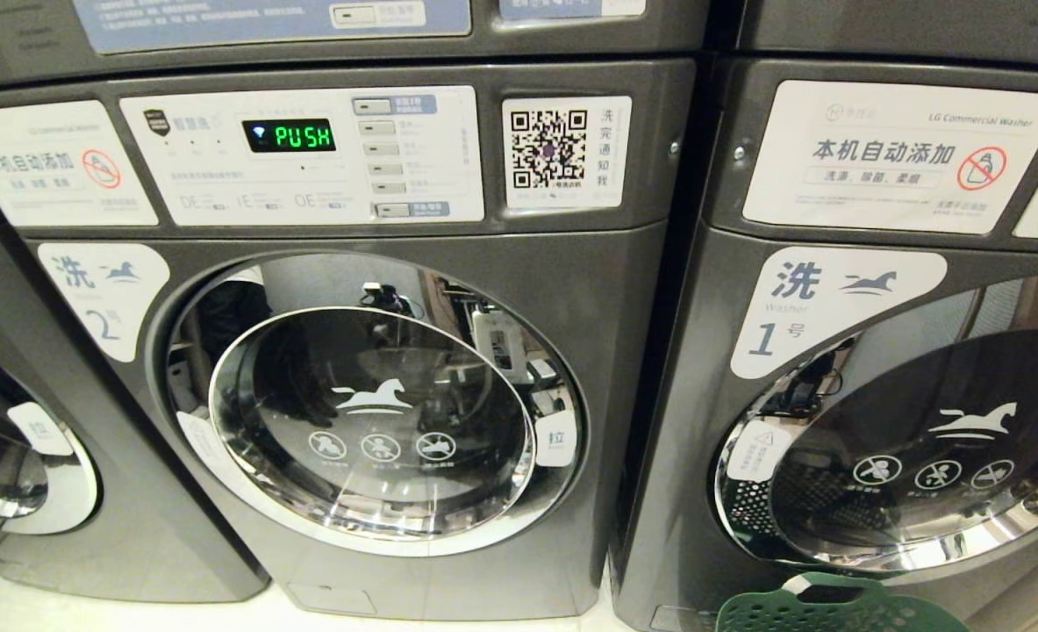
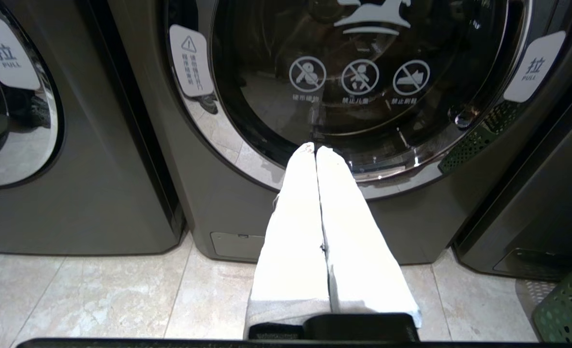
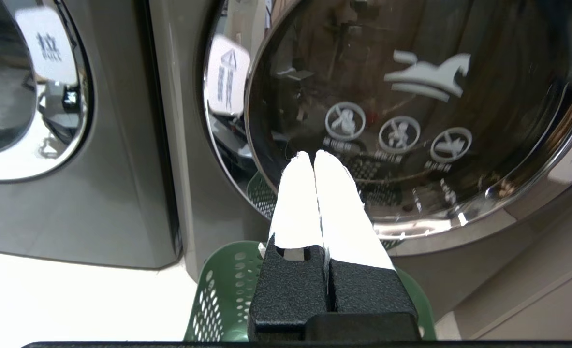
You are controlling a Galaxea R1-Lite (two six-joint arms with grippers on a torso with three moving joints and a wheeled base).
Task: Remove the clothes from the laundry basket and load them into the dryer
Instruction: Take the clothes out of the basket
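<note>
One green laundry basket (image 1: 839,607) sits on the floor at the near right, against the front of machine 1 (image 1: 843,395); only its rim and handle show, so I can't tell what clothes are inside. Machine 2 (image 1: 396,395) stands to the left, door shut, display reading PUSH. Step looks like pre-pick: nothing grabbed, no door open. Next move calls for opening a door, then reaching into the basket. Right gripper (image 3: 313,157) hangs over the basket, jaws pressed together, empty. Left gripper (image 2: 315,149) faces machine 2's door, jaws pressed together, empty.
</note>
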